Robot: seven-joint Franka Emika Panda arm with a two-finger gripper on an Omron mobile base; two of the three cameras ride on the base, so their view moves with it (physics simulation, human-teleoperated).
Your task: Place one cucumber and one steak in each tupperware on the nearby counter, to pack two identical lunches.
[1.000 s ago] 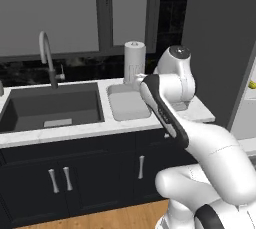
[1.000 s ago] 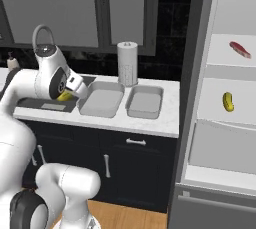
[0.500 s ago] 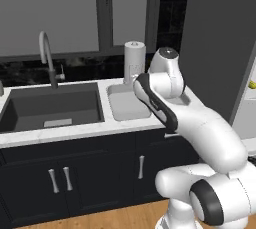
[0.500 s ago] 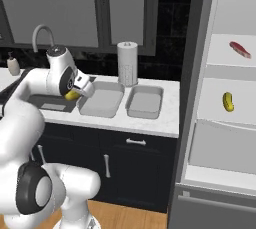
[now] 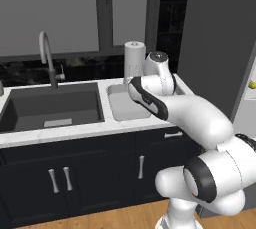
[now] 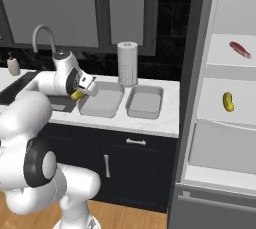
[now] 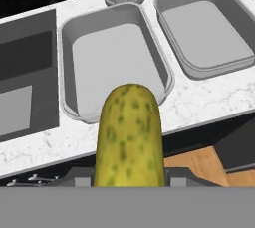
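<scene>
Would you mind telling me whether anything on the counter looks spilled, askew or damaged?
Nothing stands out. Both tupperware trays sit flat and empty, side by side on the counter. The end effector holds a cucumber intact.

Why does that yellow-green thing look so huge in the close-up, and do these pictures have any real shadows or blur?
Hand view: the cucumber sits right at the lens, so it looms over the tupperware behind; everything stays sharp. Right base view: the same cucumber is tiny in the gripper. Both base views: flat, even rendered light, faint shadows, no glare.
</scene>
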